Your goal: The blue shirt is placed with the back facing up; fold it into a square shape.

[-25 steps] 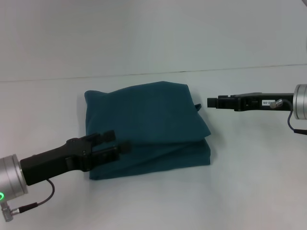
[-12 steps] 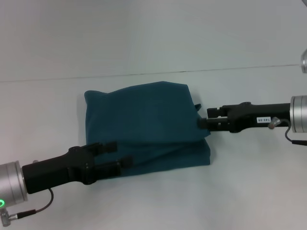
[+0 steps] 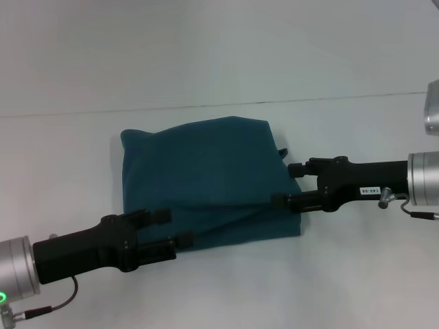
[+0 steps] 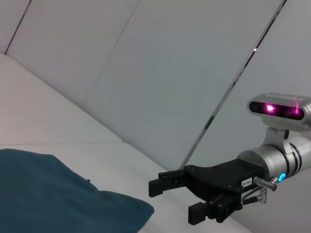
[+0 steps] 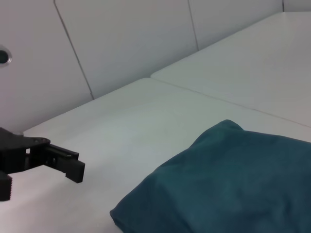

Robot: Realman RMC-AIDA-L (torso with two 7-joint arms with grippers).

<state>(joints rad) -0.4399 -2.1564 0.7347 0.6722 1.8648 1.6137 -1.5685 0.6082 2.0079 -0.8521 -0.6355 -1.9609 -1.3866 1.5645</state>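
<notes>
Nearest you, the left gripper (image 3: 168, 229) sits at the shirt's near-left corner, fingers (image 3: 159, 215) spread apart, tips over the near hem, nothing clamped between them.

The blue shirt (image 3: 206, 181) lies folded on the white counter (image 3: 357, 274), roughly mid-counter. It's a squarish stack, slightly wider left-right than deep. The near edge shows layered hems. The upper layer's edge runs diagonally from the shirt's near-left toward its right side. The far edge is a smooth fold, with the far-left corner a bit bunched. A small tab of fabric sticks out at the shirt's far-right side.

The right gripper (image 3: 282, 184) is at the shirt's right edge, fingers (image 3: 299, 168) parted, one above and one below the edge line. You can't tell from the head view whether fabric is between them.

View differences:
- Left wrist view gives you the right gripper (image 4: 176, 199) side-on, open, just off the shirt (image 4: 58, 199) edge and apparently clear of it; the head view doesn't resolve that gap.
- Right wrist view gives you a rounded, puffy shirt corner (image 5: 223, 189) and the left gripper (image 5: 39, 160) open, well apart from that corner.

Beyond the shirt there is bare counter, then a wall (image 3: 206, 48).
</notes>
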